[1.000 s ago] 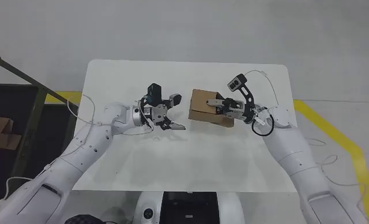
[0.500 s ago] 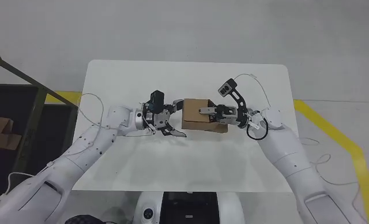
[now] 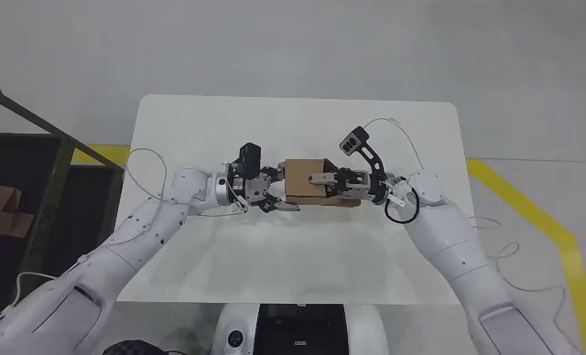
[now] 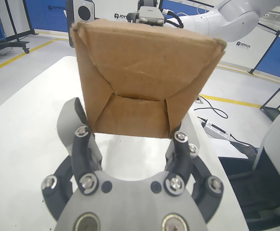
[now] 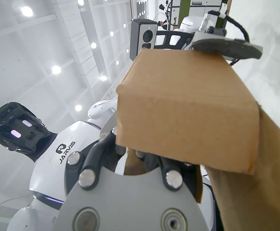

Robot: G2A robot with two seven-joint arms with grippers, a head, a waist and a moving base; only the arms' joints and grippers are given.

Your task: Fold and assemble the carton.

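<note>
While the carton (image 3: 307, 177) is held on its side above the middle of the table (image 3: 183, 126), the left gripper (image 4: 129, 127) is sitting nearest in its own wrist view, its fingers spread wide and gripping nothing.

- The 2 fingertips are flanking the lower corners of the carton's near end; whether they are touching or just beside it, I cannot tell.
- That end is showing 4 flaps folded inward.
- Judgement: the wide spread is letting the left gripper take the closed end between its fingers, ready to press or steady the flaps.
- Beyond the carton, the right gripper (image 5: 130, 157) is clamping a cardboard wall at the far end; in the top view 1 finger is lying along the upper face, and the other is sitting hidden under the board.
- Judgement: this hold is keeping the box square and bracing it against any push from the left side.
- The carton is hanging clear above the table.

Change against 1.0 s ago:

- The carton was then further toward the robot's right and well apart from the left gripper.
- The right arm has been carrying it across, the gap was already narrowing at 0.5 s ago, and now the near end is sitting between the left fingers.
- The right gripper is staying shut throughout, while the left has started closing.
</note>
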